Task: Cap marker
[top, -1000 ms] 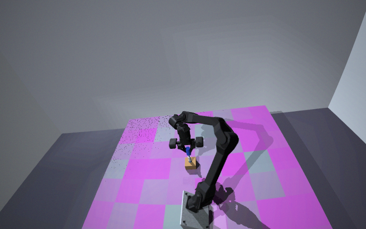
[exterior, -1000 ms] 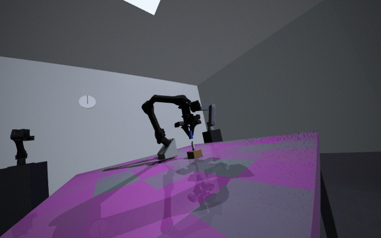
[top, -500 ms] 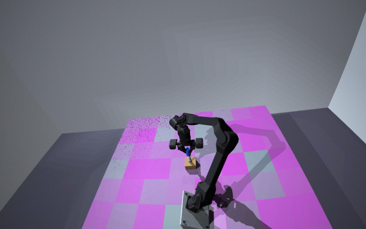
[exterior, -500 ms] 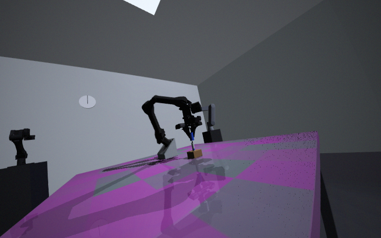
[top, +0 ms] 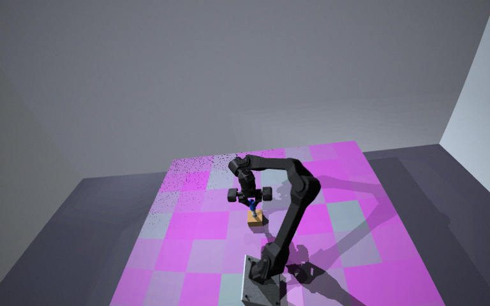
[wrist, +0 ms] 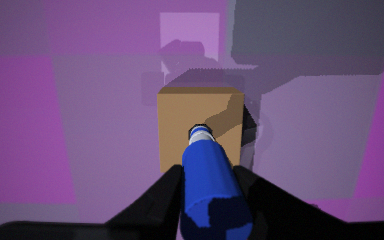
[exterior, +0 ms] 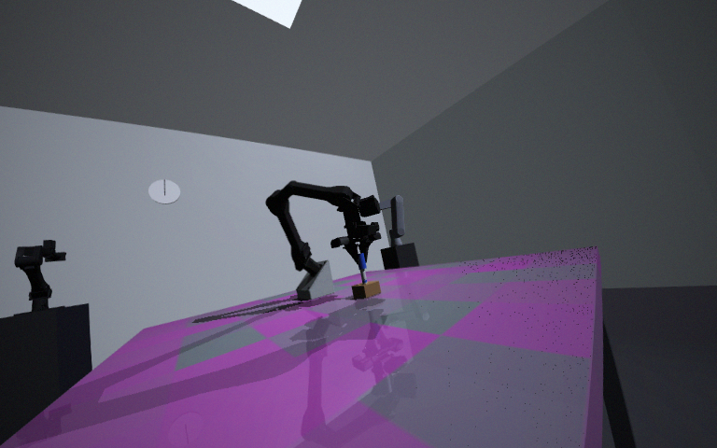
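Note:
My gripper (top: 251, 203) (exterior: 360, 254) (wrist: 207, 173) is shut on the blue cap (top: 251, 206) (exterior: 362, 261) (wrist: 209, 180), held upright right above the tan holder block (top: 254, 219) (exterior: 366, 289) (wrist: 177, 125). The marker (top: 254, 213) (exterior: 363, 276) (wrist: 200, 134) stands upright in the block. In the wrist view the cap covers the marker's upper part, and only a short white and blue band of the marker shows between the cap's lower end and the block. I cannot tell how far down the cap sits.
The table (top: 202, 252) (exterior: 502, 327) has a pink and grey checked top. The arm's grey base plate (top: 249, 285) (exterior: 316, 285) stands near the front edge in the top view. Other robot arms are beyond the table.

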Motion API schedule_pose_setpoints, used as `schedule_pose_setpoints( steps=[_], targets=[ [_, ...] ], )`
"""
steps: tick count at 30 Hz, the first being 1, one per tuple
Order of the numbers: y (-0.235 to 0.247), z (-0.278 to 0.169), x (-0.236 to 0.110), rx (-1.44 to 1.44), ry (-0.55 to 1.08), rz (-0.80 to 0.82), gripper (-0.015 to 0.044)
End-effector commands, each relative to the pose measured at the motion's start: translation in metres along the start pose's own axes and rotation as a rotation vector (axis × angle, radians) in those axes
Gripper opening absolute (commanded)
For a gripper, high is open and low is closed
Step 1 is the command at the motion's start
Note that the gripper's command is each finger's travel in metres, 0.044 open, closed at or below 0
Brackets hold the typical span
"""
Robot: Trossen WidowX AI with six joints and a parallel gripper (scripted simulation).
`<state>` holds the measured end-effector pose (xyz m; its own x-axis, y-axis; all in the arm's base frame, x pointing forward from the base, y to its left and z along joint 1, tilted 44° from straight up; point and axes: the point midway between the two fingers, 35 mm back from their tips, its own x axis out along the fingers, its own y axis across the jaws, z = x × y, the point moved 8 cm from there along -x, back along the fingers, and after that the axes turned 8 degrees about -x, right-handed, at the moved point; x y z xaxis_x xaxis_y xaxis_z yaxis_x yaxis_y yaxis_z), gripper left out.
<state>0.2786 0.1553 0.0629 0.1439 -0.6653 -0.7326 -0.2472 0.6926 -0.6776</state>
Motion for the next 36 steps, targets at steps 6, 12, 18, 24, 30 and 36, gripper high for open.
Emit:
schedule_pose_setpoints(
  steps=[6,12,18,24,30,36],
  targets=[
    [0.0,-0.001,0.024,0.003,0.01,-0.009,0.0],
    [0.001,-0.002,0.034,0.003,0.01,-0.01,0.0],
    [-0.001,-0.001,0.031,0.013,0.007,-0.011,0.0026],
    [-0.001,-0.001,0.031,0.013,0.007,-0.011,0.0184],
    [-0.001,-0.001,0.031,0.013,0.007,-0.011,0.0341],
    [-0.001,-0.001,0.031,0.013,0.007,-0.011,0.044]
  ],
)
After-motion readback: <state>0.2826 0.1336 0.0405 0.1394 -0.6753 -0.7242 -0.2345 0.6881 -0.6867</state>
